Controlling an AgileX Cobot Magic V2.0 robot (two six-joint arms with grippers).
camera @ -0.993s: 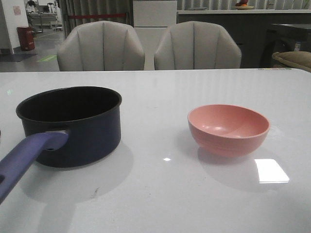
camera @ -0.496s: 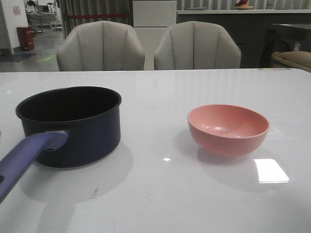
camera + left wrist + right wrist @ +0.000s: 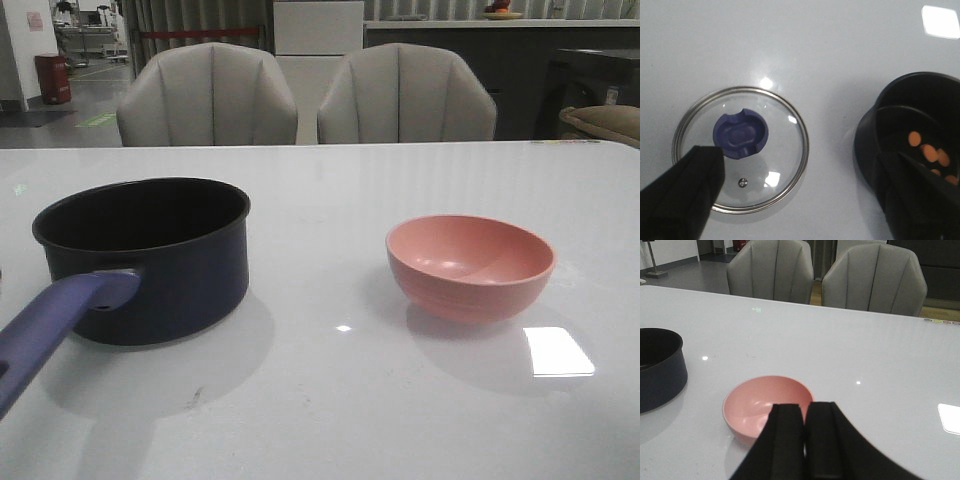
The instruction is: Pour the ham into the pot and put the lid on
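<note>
The pot (image 3: pixel 145 255) stands left of the bowl (image 3: pixel 470 265) on the table (image 3: pixel 330 400); the ham (image 3: pixel 932 157) lies inside the pot (lid (image 3: pixel 740 149) flat beside it).

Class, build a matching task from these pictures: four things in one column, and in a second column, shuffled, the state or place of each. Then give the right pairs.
Things:
1. ham
2. lid
3. bowl
4. right end effector

States:
A. empty, upright on the table
B. flat on the table, knob up, beside the pot
C. fingers closed together, holding nothing
D. inside the pot

Pairs: 1-D, 2-B, 3-A, 4-C
</note>
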